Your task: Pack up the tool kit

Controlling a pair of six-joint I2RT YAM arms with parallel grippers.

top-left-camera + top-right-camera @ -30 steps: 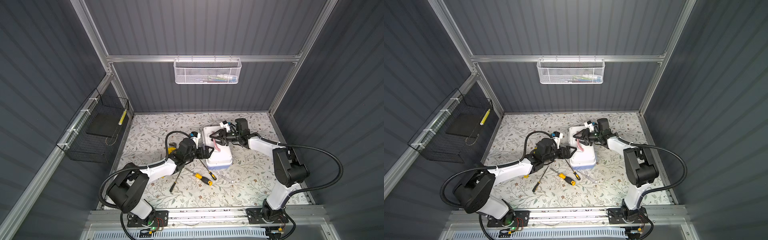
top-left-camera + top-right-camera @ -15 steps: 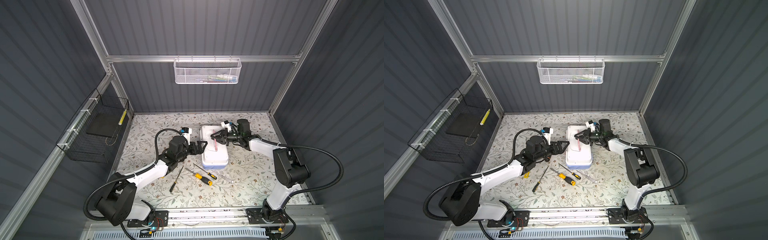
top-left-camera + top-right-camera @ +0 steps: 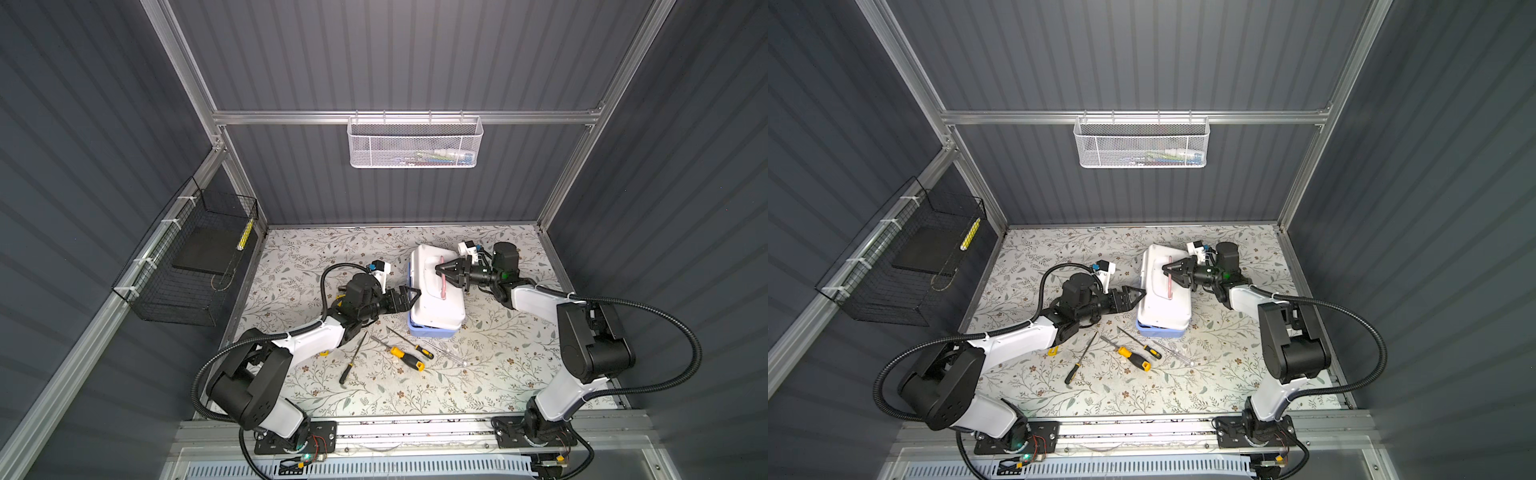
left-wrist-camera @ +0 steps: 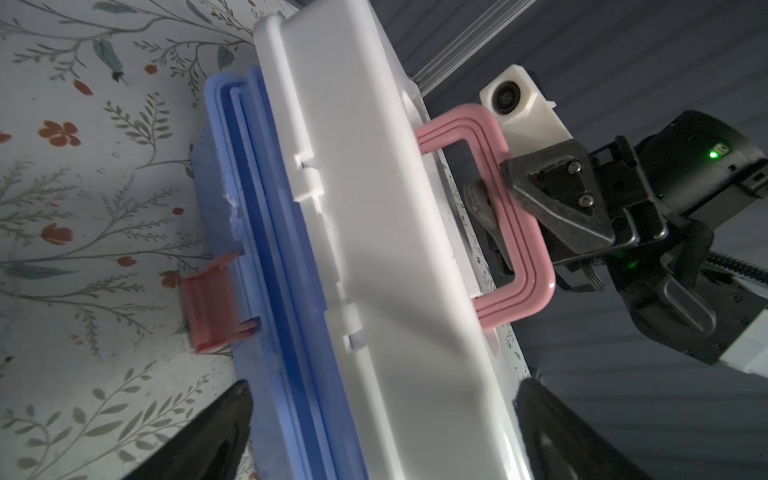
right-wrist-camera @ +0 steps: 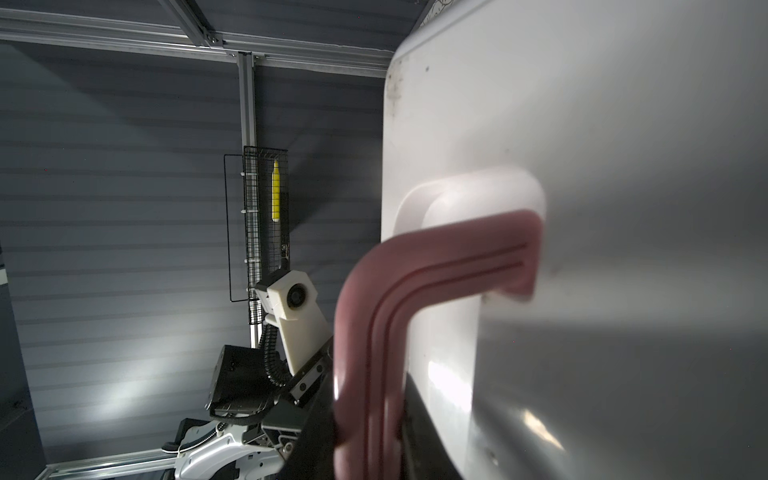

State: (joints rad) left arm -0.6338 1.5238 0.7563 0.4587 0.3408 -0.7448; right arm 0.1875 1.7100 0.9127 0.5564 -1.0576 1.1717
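The rectangular plastic tool kit [image 3: 436, 307], white lid over light blue base, sits on the floral tabletop [image 3: 316, 257]. The right gripper [image 3: 441, 272] pinches its pink handle [image 4: 536, 270]. The left gripper [image 3: 413, 297], spread wide, should steady the base before lifting.

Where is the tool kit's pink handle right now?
In a top view the pink handle stands up from the white lid, pinched by the right gripper, behind the loose screwdrivers.
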